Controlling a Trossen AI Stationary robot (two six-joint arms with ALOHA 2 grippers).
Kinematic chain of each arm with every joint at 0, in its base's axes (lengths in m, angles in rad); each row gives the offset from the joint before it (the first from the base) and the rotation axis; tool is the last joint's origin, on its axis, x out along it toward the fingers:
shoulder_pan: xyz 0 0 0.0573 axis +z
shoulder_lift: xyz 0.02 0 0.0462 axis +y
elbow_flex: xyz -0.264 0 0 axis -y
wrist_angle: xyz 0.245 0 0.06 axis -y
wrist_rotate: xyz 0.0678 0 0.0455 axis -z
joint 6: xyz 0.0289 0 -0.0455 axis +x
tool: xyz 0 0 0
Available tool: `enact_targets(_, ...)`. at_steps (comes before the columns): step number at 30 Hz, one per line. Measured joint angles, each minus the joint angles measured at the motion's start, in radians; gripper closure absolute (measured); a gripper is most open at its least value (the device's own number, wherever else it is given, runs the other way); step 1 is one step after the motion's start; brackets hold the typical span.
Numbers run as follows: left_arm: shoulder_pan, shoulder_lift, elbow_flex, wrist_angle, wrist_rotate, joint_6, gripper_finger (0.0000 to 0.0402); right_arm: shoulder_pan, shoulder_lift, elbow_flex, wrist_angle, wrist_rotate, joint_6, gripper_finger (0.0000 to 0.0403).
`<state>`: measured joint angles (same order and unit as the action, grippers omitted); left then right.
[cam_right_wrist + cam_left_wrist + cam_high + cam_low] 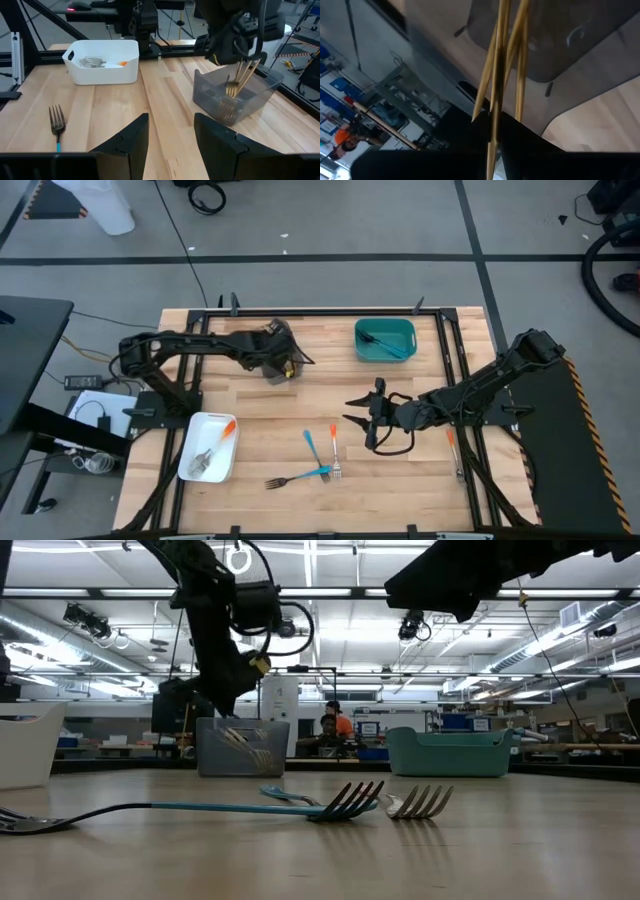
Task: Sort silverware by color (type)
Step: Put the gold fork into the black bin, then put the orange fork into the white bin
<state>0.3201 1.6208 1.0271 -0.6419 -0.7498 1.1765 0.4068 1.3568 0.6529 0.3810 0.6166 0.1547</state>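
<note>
My left gripper [239, 56] is shut on a bunch of gold forks [244, 72] over the grey tray [260, 92] at the table's far middle. More gold forks [245, 745] lie in that tray. My right gripper [353, 410] stands open above the table's middle, holding nothing. On the table near the front edge lie two blue-handled forks [312, 446] [296, 478] and an orange-handled fork [334, 450]. Blue forks lie in the teal tray [362, 352]. An orange-handled fork [228, 430] and silver metal forks [203, 462] lie in the white tray [190, 442]. My left gripper pinches the gold forks by their slim handles [494, 117] between its two fingers [530, 150]; several handles show, some crossing. The fingers come slanting down from above. The forks hang below them, heads down inside the grey tray [231, 90]; whether they touch its floor I cannot tell.
Another orange-handled fork [452, 445] lies by the table's right frame rail. The teal tray stands at the far right, the white tray at the near left. Bare wood shows between the trays. People sit in the room beyond the far edge [335, 728].
</note>
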Motion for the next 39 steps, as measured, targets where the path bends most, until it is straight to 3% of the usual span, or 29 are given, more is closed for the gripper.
enact_targets(13, -0.016, 0.096, 0.0, 0.019, -0.005, -0.002, 0.0361, 0.0, 0.0, 0.0, 0.003, -0.008, 0.0, 0.0235)
enact_targets(24, -0.067, 0.089, 0.0, 0.038, -0.03, -0.039, 0.0275, 0.0, 0.0, 0.0, 0.003, -0.008, 0.0, 0.0235)
enact_targets(28, -0.102, 0.059, 0.0, 0.035, -0.073, -0.041, 0.0264, 0.0, 0.0, 0.0, -0.001, -0.011, 0.0, 0.0235)
enact_targets(39, -0.238, -0.047, 0.0, 0.049, -0.108, -0.277, 0.0278, 0.0, 0.0, 0.0, -0.058, -0.043, 0.024, 0.0235)
